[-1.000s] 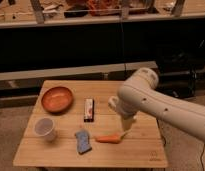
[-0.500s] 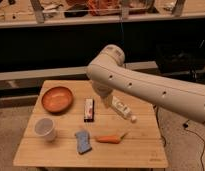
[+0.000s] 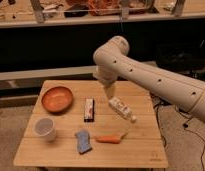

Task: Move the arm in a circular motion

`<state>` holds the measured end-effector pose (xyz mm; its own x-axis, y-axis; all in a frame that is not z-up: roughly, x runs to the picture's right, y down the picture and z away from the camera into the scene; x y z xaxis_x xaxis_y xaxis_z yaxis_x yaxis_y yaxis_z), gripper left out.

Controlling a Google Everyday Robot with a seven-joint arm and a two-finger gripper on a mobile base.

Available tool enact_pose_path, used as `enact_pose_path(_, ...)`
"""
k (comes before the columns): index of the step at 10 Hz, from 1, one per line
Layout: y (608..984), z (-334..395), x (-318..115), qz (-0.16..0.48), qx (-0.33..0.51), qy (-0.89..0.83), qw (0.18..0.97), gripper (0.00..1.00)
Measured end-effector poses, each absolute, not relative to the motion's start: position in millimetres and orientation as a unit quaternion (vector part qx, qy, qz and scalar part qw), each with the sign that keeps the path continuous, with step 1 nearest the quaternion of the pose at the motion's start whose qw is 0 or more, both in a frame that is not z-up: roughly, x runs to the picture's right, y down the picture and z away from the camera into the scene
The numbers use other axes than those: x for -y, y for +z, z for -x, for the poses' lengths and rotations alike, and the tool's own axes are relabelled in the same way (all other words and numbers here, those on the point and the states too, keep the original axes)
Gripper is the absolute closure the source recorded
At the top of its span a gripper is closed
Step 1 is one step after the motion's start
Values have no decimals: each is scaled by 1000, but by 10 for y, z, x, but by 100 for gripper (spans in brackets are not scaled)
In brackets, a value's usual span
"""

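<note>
Arm (image 3: pixel 146 75): glossy cream-white, thick rounded segments with small dark dots. Its long axis runs from the right edge of the view, where it is cut off, up and leftward to a bulbous joint above the far side of the bench (image 3: pixel 146 150). From that joint a short tapered section points straight down.

Pincer (image 3: pixel 110 92): the narrow tip of that downward section, hanging over the bench's far middle, well clear of the white bottle (image 3: pixel 121 109). Whether it is open or closed cannot be told; nothing is seen in its hold.

Bench contents: orange-brown bowl (image 3: pixel 57 98) at the far left; white cup (image 3: pixel 45 128) in front of it; white-topped box with dark sides near the centre, lying lengthwise; blue sponge (image 3: pixel 83 141) and carrot (image 3: pixel 109 139) toward the near edge. The bottle lies on its side, aslant, cap toward the near right.

Behind: a dark shelf unit, its upper surface holding items too indistinct to name. Cables trail on the floor at right.
</note>
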<state>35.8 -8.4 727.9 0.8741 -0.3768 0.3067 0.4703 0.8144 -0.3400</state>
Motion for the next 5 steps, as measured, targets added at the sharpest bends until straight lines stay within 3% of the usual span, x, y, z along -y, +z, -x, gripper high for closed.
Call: enact_pose_path(5,7916,-1551,-87,270,83,-127,951,20)
